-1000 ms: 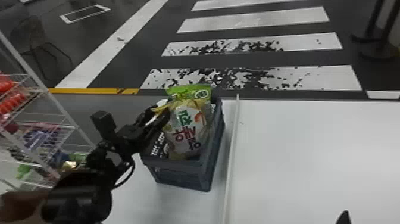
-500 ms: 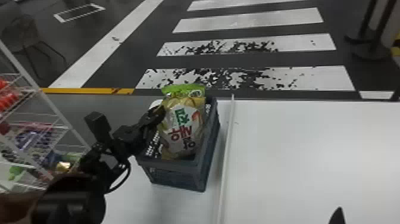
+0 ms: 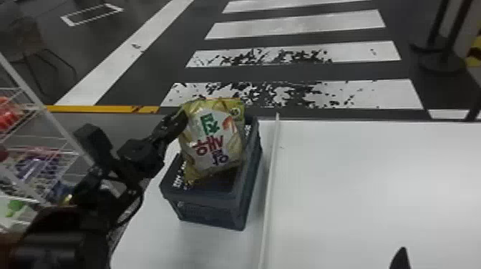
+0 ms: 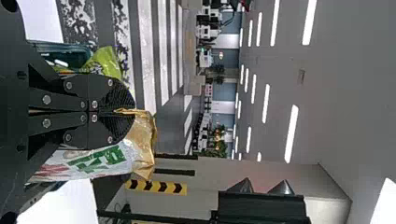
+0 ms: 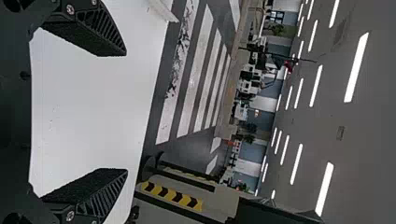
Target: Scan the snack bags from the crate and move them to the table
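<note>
Right gripper [image 3: 400,259]: at the near edge of the head view; fingers [image 5: 95,186] spread wide apart over the desk [image 3: 358,200].

Desk: white top, running from beneath the right gripper across to beneath the crate [image 3: 211,211].

Strip [image 3: 270,179], one, pale and narrow: lying along the desk between the right gripper and the crate.

Crate, one, dark blue-grey: on the desk, on the robot's right of the left gripper [image 3: 183,116] and below it, its front wall nearer the robot.

Left gripper: fingers together, clamped on the gathered upper edge of the yellow snack bag [image 3: 214,139].

Yellow snack bag, one, with a white panel and green and red lettering: hanging slightly tilted from the left gripper, its lower end over the crate's opening.

Green snack bag [image 4: 106,63], one: at the crate, just beside the left gripper's fingers in the left wrist view.

Wire rack [image 3: 23,80], with red packets [image 3: 8,116] and purple packets [image 3: 34,168]: on the robot's left of the left gripper.

Floor [image 3: 179,73], dark with broad white bands: beyond both grippers.

Post bases [image 3: 442,66], two, dark: on the floor, farther out than the right gripper.
</note>
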Controlling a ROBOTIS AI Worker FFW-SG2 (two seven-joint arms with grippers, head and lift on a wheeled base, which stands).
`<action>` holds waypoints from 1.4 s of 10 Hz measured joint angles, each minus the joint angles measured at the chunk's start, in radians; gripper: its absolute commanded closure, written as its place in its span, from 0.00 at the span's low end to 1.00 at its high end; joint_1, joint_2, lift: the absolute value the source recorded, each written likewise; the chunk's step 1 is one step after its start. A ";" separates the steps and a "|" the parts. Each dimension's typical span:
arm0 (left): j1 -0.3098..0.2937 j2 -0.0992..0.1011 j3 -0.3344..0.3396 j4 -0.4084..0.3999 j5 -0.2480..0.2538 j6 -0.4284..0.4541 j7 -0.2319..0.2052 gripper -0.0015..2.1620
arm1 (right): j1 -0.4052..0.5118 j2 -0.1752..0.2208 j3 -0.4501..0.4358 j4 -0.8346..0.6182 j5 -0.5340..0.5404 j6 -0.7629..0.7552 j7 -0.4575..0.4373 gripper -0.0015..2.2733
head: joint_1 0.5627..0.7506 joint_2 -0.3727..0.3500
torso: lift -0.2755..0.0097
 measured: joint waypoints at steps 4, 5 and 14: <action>0.045 0.009 0.078 -0.168 0.032 0.087 0.039 0.97 | -0.011 0.000 0.015 -0.002 0.000 -0.004 -0.001 0.05 | 0.70 0.90 | 0.63; 0.051 0.009 0.107 -0.201 0.069 0.129 0.038 0.97 | -0.014 0.000 0.017 -0.002 0.000 -0.003 -0.001 0.05 | 0.70 0.91 | 0.63; 0.009 -0.136 0.187 -0.335 0.409 0.526 0.021 0.97 | -0.021 -0.001 0.025 0.000 0.007 0.022 -0.003 0.05 | 0.70 0.80 | 0.63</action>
